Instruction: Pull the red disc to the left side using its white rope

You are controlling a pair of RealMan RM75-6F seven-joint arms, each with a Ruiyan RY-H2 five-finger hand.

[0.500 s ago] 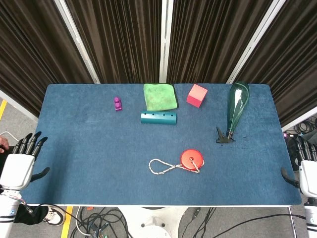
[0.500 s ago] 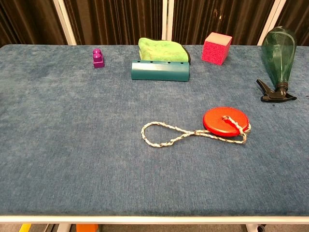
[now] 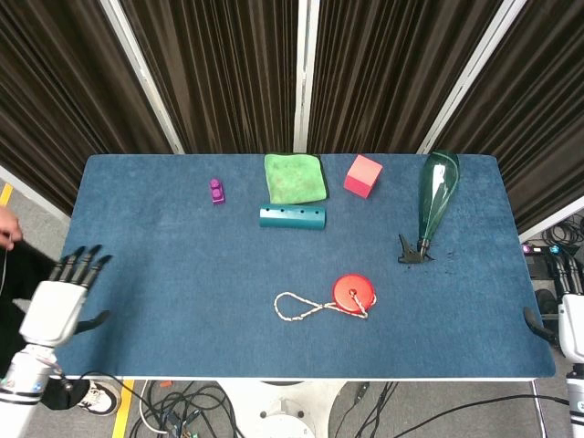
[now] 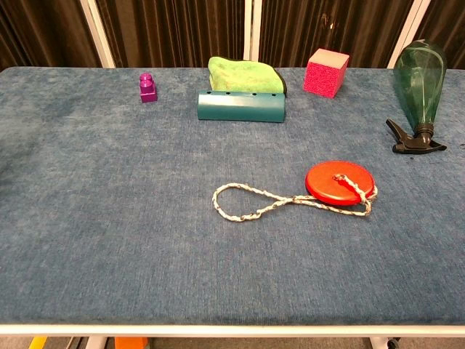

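The red disc (image 3: pixel 352 291) lies flat on the blue table (image 3: pixel 164 265), right of centre near the front; the chest view shows the red disc (image 4: pixel 339 181) too. Its white rope (image 3: pixel 301 307) runs left from the disc and ends in a loop, also seen as the white rope (image 4: pixel 251 204) in the chest view. My left hand (image 3: pixel 62 302) hovers at the table's front left edge, fingers spread, holding nothing. My right hand (image 3: pixel 568 318) sits off the front right edge, partly cut off by the frame, with nothing in it. Neither hand shows in the chest view.
Along the back stand a purple block (image 3: pixel 217 191), a green cloth (image 3: pixel 295 177), a teal cylinder (image 3: pixel 292 217), a pink cube (image 3: pixel 363 175) and a green spray bottle (image 3: pixel 434 203) lying on its side. Cables lie on the floor below the front edge.
My left hand has moved right and slightly forward, over the table's left edge. The right hand has shifted slightly right. Disc and rope have not moved.
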